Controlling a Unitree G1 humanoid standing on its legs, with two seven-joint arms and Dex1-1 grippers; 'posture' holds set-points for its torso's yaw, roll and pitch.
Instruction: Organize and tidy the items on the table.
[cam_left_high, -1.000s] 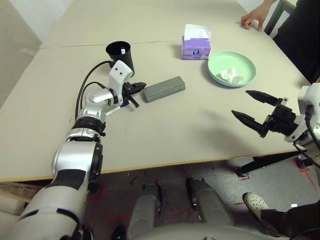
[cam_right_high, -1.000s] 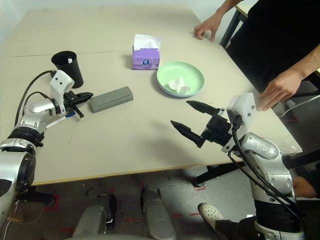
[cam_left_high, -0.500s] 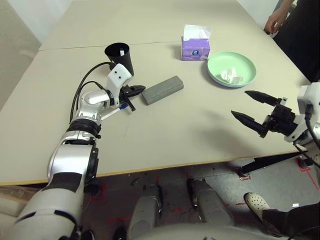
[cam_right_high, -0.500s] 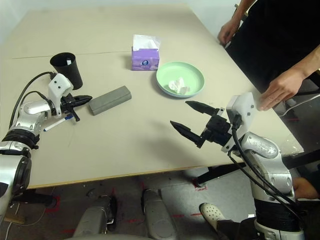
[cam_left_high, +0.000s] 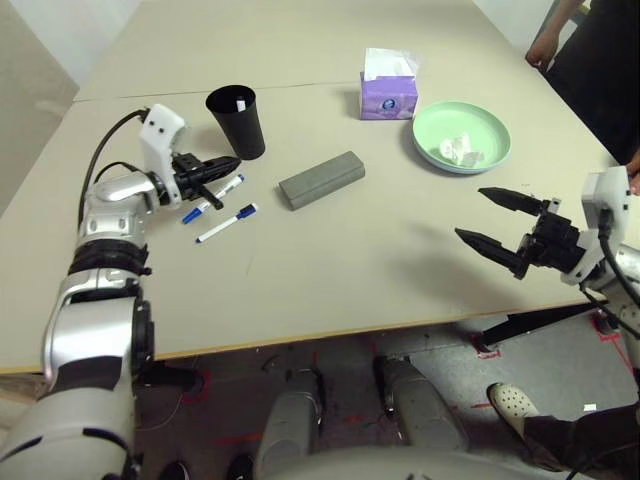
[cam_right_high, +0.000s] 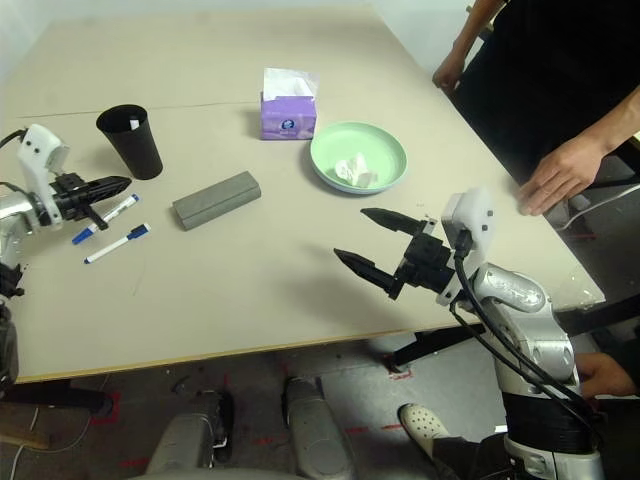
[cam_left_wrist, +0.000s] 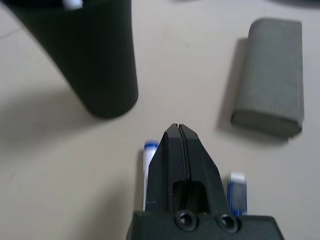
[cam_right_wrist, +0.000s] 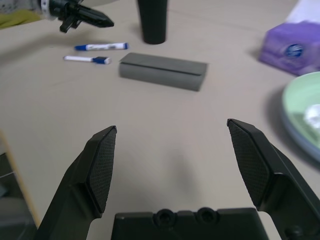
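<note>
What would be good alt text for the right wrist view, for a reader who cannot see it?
The right tool, fingers wide open and empty, hangs over a pale beige table. Beyond it lie a grey oblong case, two white blue-capped markers and a tall black cup; the shut left tool hovers near the markers.

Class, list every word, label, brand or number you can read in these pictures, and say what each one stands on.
No text can be read.
Purple tissue box: a round blue and white mark on its front, too blurred to read.
Two markers: any print is too small to read.
</note>
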